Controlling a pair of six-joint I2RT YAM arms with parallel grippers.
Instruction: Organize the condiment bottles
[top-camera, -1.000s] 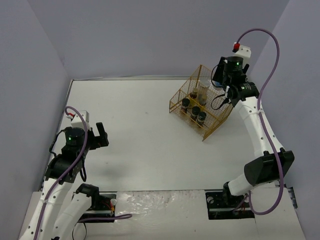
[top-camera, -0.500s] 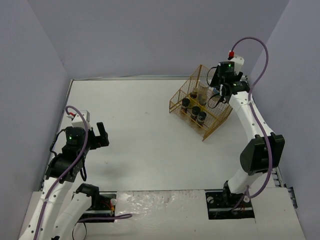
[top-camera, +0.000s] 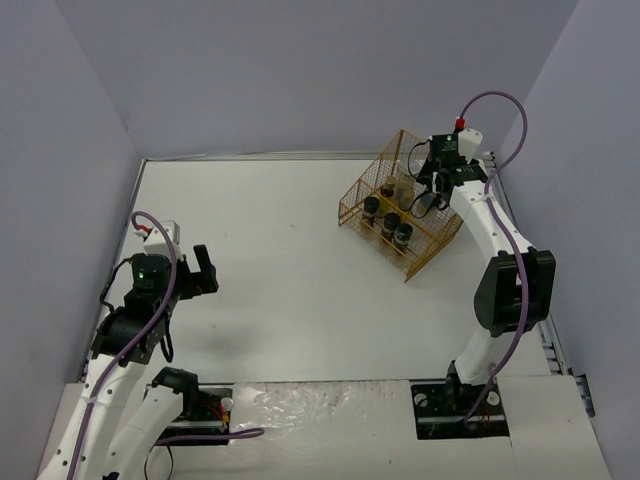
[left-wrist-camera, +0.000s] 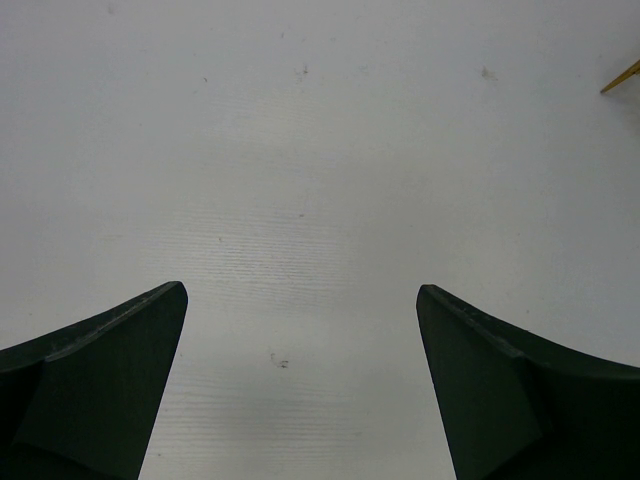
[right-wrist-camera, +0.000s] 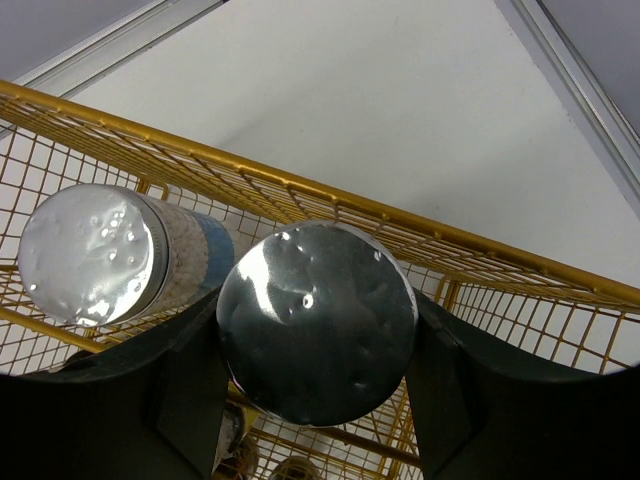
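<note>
We log the right gripper (right-wrist-camera: 318, 385) closed on a silver-lidded jar (right-wrist-camera: 316, 300), a finger against each side, over the gold wire basket (right-wrist-camera: 520, 268) and just beside a second silver-lidded jar (right-wrist-camera: 90, 255). The left gripper (left-wrist-camera: 300, 390) is spread wide and empty above bare worktop (left-wrist-camera: 300, 150). We count two silver-lidded jars and three dark black-capped jars (top-camera: 391, 222). The basket sits near the worktop's far right corner, with open room to its left and front.

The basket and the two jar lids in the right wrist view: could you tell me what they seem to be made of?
Basket: apparently thin metal wire in a grid, with a glossy gold coating. Nearer jar lid: likely foil or thin metal, silvery, with small dents and bright glints. Farther jar lid: same dimpled silver; its wall looks clear, plastic or glass.
</note>
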